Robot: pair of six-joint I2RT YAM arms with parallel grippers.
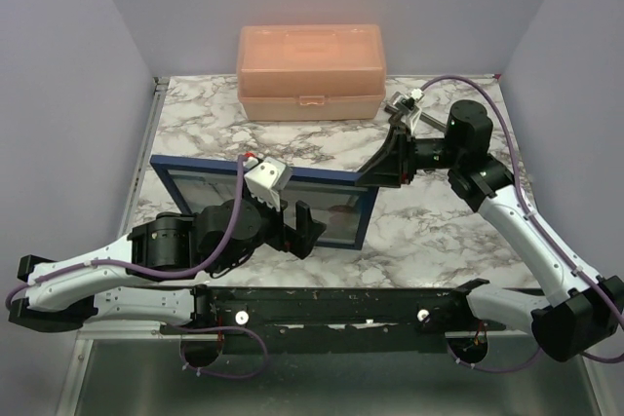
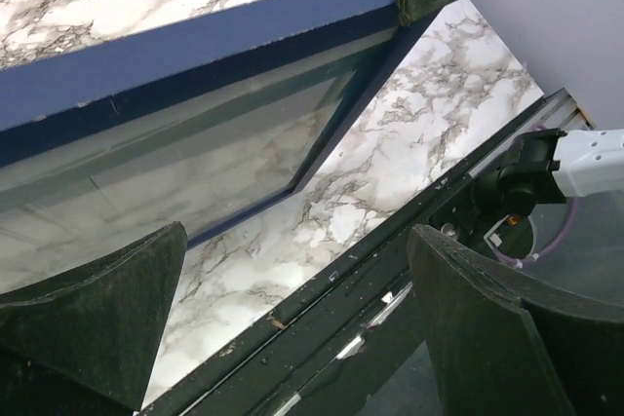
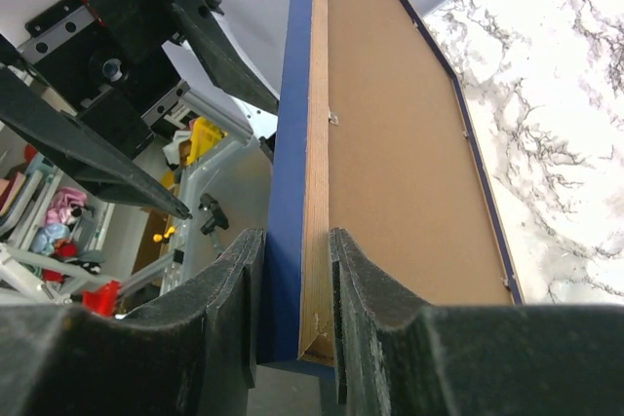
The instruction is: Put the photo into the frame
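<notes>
**Desk:** Where's the frame?

**Me:** I've got the thin rectangular navy-fronted wooden frame (image 1: 336,207) left of centre over the white marbled table (image 1: 439,231), nearly upright, with the blue face towards me. My right gripper (image 1: 375,175) is pinched on its far right corner. The right wrist view shows one finger on the blue front and the other on the tan back.

**Desk:** And the left?

**Me:** The left gripper (image 1: 302,229) hovers at the frame's near edge with its jaws spread wide, holding nothing.

**Desk:** The photo?

**Me:** I can't find it in any view. The glass shows a dim teal-grey with a pinkish patch. That may be a reflection of the peach plastic box (image 1: 310,70) at the far edge, but I can't tell. On the back, a plain brown backing board (image 3: 400,143) sits in the frame, with small tabs at its edge.

**Desk:** Which step, then?

**Me:** I'd say I'm handling the frame to reach its back, and loading hasn't begun. The next move calls for turning it tan side up and laying it flat. Then a gripper can work the tabs and lift the board out. The corner pinch is narrow, so the frame may pivot. I'd go slowly and steady the near edge with the left.
</notes>
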